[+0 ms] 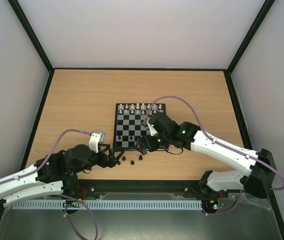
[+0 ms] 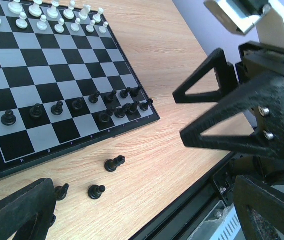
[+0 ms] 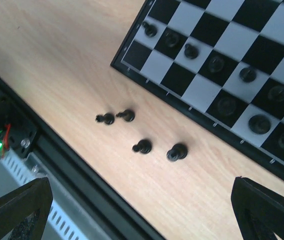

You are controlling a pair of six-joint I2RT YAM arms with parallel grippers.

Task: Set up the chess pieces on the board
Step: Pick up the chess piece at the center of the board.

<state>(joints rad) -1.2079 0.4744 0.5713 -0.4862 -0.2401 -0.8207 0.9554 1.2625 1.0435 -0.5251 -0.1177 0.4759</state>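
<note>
Writing: only the tiny pale marks along the black border of the board [image 1: 130, 121], seen in the left wrist view, too small to read for sure.

The board sits mid-counter, a bit right of centre, squared to the counter [image 1: 82, 95] edges. White pieces [image 1: 138, 107] fill its two far rows. Dark chess pieces [image 2: 57, 107] stand in a ragged line on the near rows and bunch up toward the board's right near corner. Four more are loose on the wood [image 3: 143, 147], just off the board's near edge, between it and the black rail [image 1: 147, 186] at the counter's near rim. All four stand upright.

The left claw [image 1: 116, 157] is spread wide with nothing in it, low over the wood at the board's near left corner, close to the loose pieces. The right claw [image 1: 145, 146] is also spread wide and empty, over the board's near edge. Its fingers [image 3: 17, 210] sit at opposite corners of its own wrist view, with the loose pieces between them.

Room: broad wood lies left, right and beyond the board out to the black rim. The strip near the rail is tight, with both arms crowding it.
</note>
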